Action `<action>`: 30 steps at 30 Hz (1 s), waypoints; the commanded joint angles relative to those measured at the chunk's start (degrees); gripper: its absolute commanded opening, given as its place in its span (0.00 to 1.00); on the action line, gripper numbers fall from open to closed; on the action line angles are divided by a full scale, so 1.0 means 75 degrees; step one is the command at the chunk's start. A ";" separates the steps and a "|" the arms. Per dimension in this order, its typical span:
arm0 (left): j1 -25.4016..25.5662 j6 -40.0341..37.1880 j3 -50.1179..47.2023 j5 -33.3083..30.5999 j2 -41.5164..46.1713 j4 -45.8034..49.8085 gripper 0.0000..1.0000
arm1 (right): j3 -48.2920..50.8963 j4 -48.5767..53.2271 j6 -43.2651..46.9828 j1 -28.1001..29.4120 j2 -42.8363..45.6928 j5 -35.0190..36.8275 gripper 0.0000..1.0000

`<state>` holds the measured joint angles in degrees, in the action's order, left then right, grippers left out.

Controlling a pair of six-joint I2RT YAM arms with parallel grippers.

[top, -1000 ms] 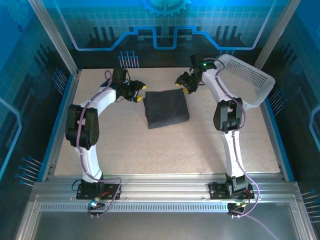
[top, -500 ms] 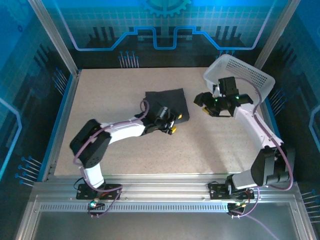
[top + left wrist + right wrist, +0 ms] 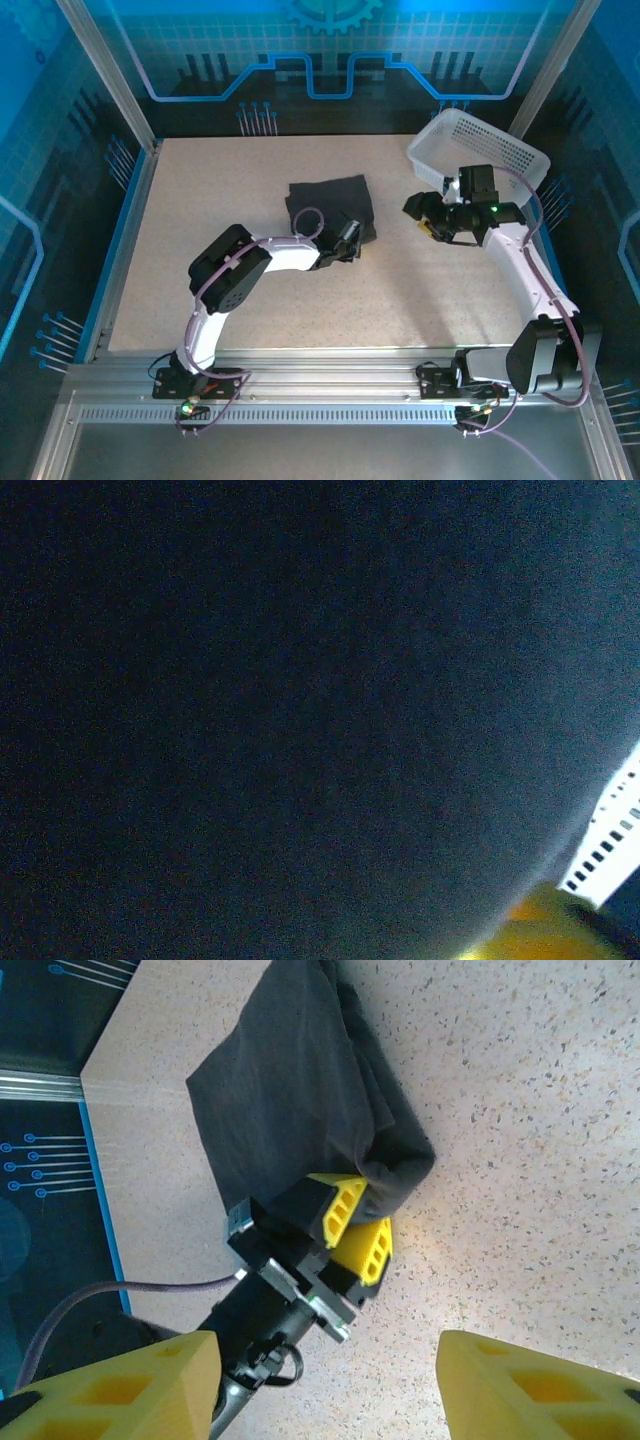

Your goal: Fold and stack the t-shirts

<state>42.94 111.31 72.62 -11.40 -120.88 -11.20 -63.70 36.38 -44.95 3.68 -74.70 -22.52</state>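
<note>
The dark charcoal t-shirt (image 3: pixel 325 200) lies folded into a rough square in the middle of the table. My left gripper (image 3: pixel 352 240) sits at the shirt's near right corner. In the right wrist view its yellow fingers (image 3: pixel 375 1245) are closing on the rolled cloth edge (image 3: pixel 400 1165). Dark cloth (image 3: pixel 300 680) presses right up against the left wrist camera. My right gripper (image 3: pixel 422 215) hovers just right of the shirt, open, its yellow fingers (image 3: pixel 110 1390) spread wide with nothing between them.
A white perforated basket (image 3: pixel 480 150) stands at the back right corner, close behind my right arm, and its edge (image 3: pixel 610 840) shows in the left wrist view. Bare speckled tabletop (image 3: pixel 200 200) lies left of and in front of the shirt.
My left arm swung from the shirt's far left side to its near right corner and is closing on the cloth. My right gripper moved from behind the shirt to its right side.
</note>
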 commanded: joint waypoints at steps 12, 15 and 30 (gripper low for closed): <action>-0.3866 -0.3610 -0.1542 0.2929 0.0988 -0.1338 0.00 | -0.0859 -0.0105 0.0134 0.0949 -0.0640 -0.0334 0.56; -0.5057 -0.4729 -0.1521 0.3714 0.1182 -0.0573 0.00 | -0.1014 -0.0198 0.0060 0.1256 -0.0846 -0.0258 0.56; -0.7796 -0.9462 0.2813 0.5325 -0.1165 0.2807 0.00 | -0.1673 -0.0548 0.0159 0.1829 -0.1490 -0.0360 0.56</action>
<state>-15.00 51.66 87.15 25.82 -127.48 -0.10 -74.46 34.26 -44.88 16.47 -85.54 -24.12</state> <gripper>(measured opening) 0.091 0.563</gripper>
